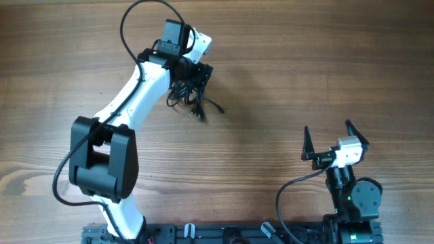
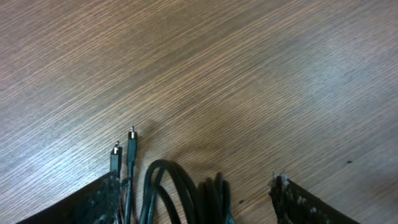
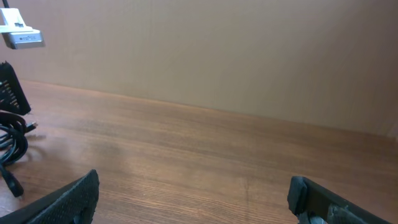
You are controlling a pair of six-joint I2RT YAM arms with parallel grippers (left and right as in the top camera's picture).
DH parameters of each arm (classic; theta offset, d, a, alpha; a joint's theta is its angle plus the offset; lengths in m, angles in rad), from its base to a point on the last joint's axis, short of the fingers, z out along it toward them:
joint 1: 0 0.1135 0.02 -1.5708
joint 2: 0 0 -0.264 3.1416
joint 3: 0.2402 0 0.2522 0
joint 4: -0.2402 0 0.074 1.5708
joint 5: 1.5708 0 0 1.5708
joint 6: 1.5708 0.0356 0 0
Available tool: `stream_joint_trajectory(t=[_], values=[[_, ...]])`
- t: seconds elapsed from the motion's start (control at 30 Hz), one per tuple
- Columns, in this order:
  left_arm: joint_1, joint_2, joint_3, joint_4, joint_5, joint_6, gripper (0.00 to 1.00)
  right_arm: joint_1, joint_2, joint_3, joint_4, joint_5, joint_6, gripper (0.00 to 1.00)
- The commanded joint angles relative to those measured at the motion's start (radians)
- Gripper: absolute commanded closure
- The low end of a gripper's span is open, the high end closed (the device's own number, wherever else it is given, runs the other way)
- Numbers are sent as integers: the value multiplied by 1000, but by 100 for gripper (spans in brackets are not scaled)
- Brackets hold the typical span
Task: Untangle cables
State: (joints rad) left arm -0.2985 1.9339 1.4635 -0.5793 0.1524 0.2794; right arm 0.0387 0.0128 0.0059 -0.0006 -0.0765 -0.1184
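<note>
The cables lie as a small black clump on the wooden table, at the far left of centre. One plug end trails off to the right. My left gripper hangs right over the clump. In the left wrist view its fingers stand apart, with looped cables between them and two small plugs beside the left finger. A gap shows between the loops and the right finger. My right gripper is open and empty at the near right, far from the clump. The right wrist view shows the cables at its left edge.
The wooden table runs in all directions around the clump. A plain wall stands behind it. The left arm's white links reach diagonally from the near-left base. A black rail runs along the front edge.
</note>
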Motion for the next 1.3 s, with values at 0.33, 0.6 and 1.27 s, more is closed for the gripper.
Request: stream_joint_trajectory(t=[0.33, 0.6, 1.27], values=[[-1, 28, 10, -14, -81, 81, 16, 2, -5, -1, 2, 20, -13, 0], [-2, 45, 11, 2, -52, 80, 15, 2, -5, -1, 3, 24, -21, 0], [-50, 45, 53, 37, -118, 50, 4, 2, -5, -1, 2, 24, -21, 0]])
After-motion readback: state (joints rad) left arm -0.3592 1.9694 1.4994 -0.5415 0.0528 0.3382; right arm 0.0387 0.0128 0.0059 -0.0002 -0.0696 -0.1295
